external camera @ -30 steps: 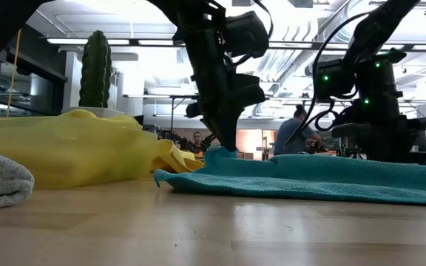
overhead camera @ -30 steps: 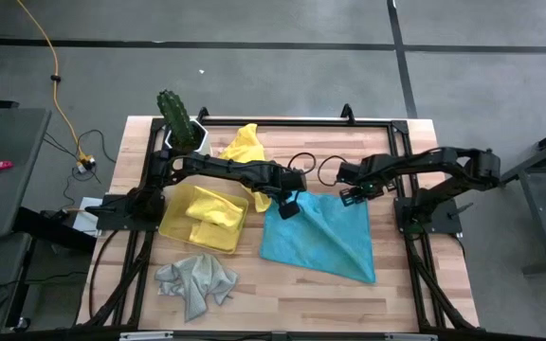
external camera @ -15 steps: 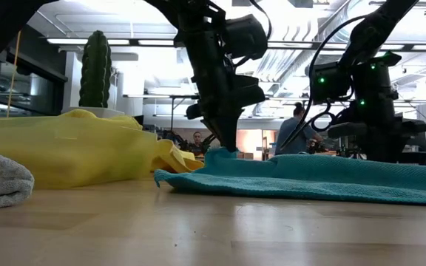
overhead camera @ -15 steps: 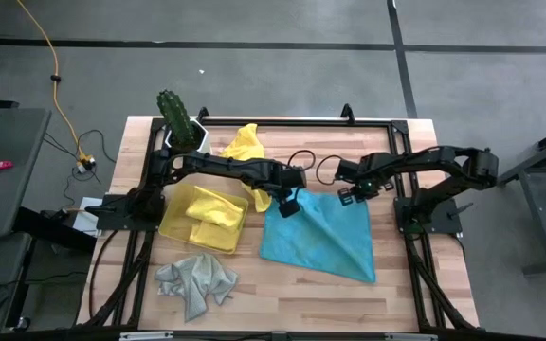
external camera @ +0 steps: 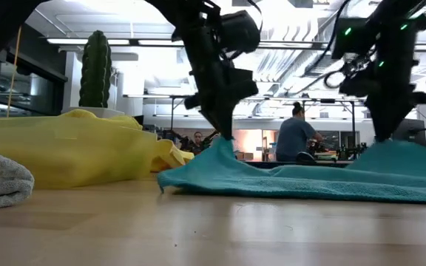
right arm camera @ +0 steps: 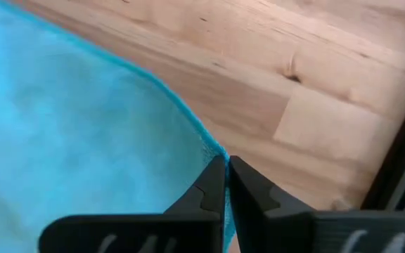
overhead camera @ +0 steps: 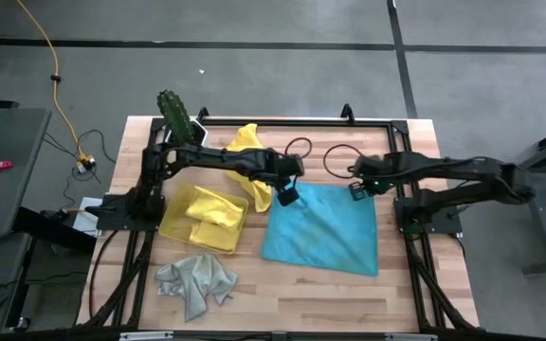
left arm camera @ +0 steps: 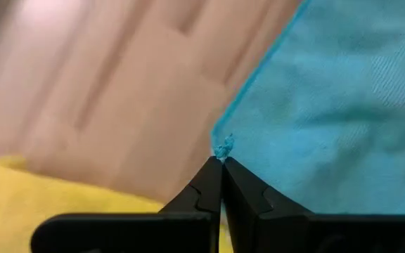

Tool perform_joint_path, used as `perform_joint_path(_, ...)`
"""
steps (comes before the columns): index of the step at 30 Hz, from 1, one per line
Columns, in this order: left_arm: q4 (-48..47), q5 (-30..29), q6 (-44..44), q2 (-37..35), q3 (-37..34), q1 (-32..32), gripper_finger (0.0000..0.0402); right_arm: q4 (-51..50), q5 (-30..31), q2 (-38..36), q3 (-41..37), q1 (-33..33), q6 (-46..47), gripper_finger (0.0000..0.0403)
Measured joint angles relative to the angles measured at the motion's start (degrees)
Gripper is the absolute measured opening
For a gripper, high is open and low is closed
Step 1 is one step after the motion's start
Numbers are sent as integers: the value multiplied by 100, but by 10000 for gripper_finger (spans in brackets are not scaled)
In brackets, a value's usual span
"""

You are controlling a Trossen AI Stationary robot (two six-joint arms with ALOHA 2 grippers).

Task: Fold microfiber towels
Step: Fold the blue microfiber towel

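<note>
We find the turquoise towel [overhead camera: 320, 227] spread nearly flat on the wooden table [overhead camera: 415, 294], between the two arms and just beside the yellow tray [overhead camera: 173, 230]. Its two far corners are raised off the wood; in the low view they stand up as two small peaks while the rest of the cloth lies on the surface.

We judge the step in hand to be the start of the first fold: both far corners are taken, the cloth is drawn square, and no fold line shows yet. The next move, in our view, calls for both arms to lift together and carry the far edge evenly over to the near edge, keeping the span between them taut so the cloth does not sag or skew.

The left gripper [left arm camera: 221, 160] has its fingers pressed fully together on the towel's far left corner, a small tuft of turquoise pile showing at the tips. The right gripper [right arm camera: 227, 163] is likewise clamped tight on the far right corner, the hem running into its tips.

Outward from there, a yellow towel [overhead camera: 207, 210] lies in the tray, another yellow towel [overhead camera: 245, 147] is bunched at the far edge, a grey towel [overhead camera: 195, 280] is crumpled at the near left, and a cactus [overhead camera: 172, 114] stands at the far left corner.
</note>
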Motion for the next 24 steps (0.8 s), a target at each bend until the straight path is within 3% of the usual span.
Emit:
perform_joint_path(13,281,-245,1289,-786,4,33,0,-334,-15,-2220,0,1182,451,0)
perform_joint_path(24,-147,-90,1563,-895,-71,-589,0,149,-202,-2520,0,2920,67,0)
